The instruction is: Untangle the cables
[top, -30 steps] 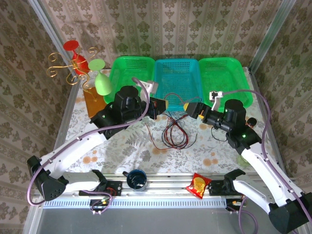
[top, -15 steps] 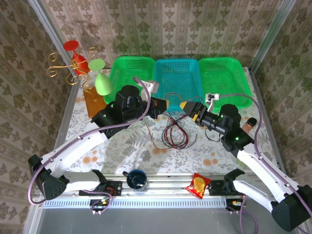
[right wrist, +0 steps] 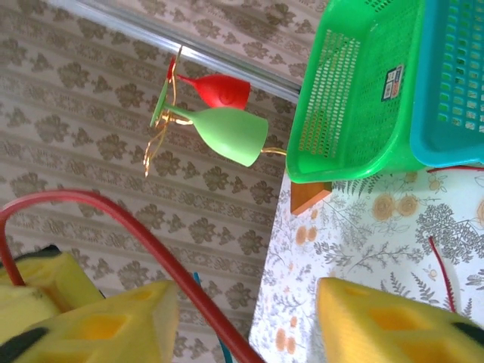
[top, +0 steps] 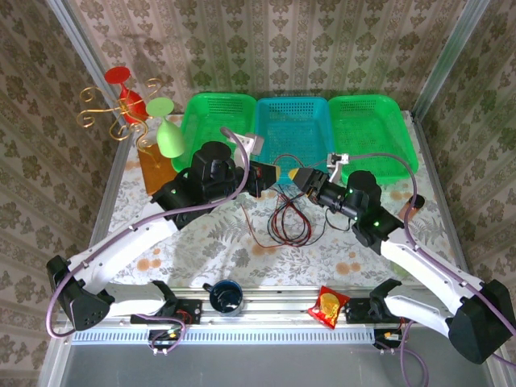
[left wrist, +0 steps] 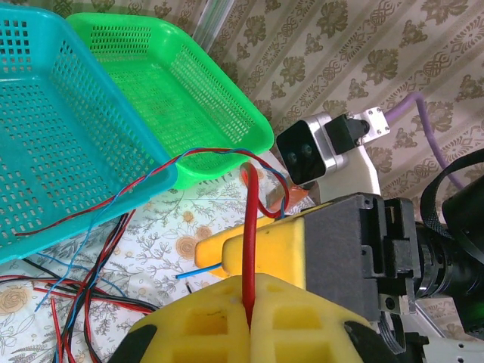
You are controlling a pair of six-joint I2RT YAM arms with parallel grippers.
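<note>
**Top view.** The 2 arms meet over the middle of the floral-cloth worktop, just in front of the turquoise plastic mesh basket. The tangle of thin red, black and dark blue cables lies on the cloth on the near side of the 2 pincers. Some strands rise from it towards them.

**Left wrist view.** The left pincer has its 2 yellow blocky fingers pressed together on 1 red cable, which stands straight up out of the seam between them. A finer red-and-blue strand runs past its top and over the near corner of the basket. Lifted and gripped like this, the red cable is set apart from the heap and offered to the other arm.

**Right wrist view.** The right pincer has its fingers apart. The red cable arches across the gap and lies against the finger on the left of that view, so nothing is clamped yet.

**Reading.** The step in hand is probably a 2nd grasp on the same cable, close beside the 1st, so that the 2 arms can draw it free. The heap itself is not yet sorted. An off-centre closure could let so thin a strand slip out.
</note>
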